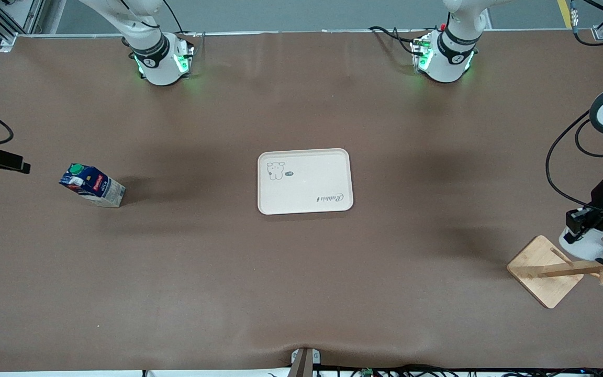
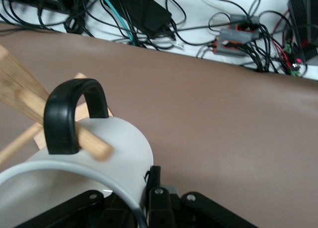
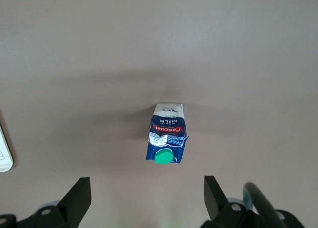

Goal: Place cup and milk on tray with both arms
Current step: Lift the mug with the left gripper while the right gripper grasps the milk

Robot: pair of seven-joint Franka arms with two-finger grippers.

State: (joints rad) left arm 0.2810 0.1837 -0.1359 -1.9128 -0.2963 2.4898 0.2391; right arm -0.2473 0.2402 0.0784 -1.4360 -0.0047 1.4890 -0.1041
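A brown mat (image 1: pixel 301 293) covers the table; cables (image 2: pixel 238 34) crowd its edge.

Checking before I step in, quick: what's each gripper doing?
Left gripper: shut on the cup, at the wooden rack.
Right gripper: open, over the milk.

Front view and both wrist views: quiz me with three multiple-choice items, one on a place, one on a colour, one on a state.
1. Where is the milk carton?
A. On the tray
B. On the table toward the right arm's end
C. On the wooden rack

2. What colour is the carton's cap?
A. Green
B. Red
C. White

3. What is the left gripper doing?
A. Open over the tray
B. Shut on nothing
C. Shut on the mug

Answers: 1 B, it stands on bare table apart from the tray. 2 A, the round cap is green. 3 C, its fingers clamp the mug's rim, the handle hooked on a rack peg.
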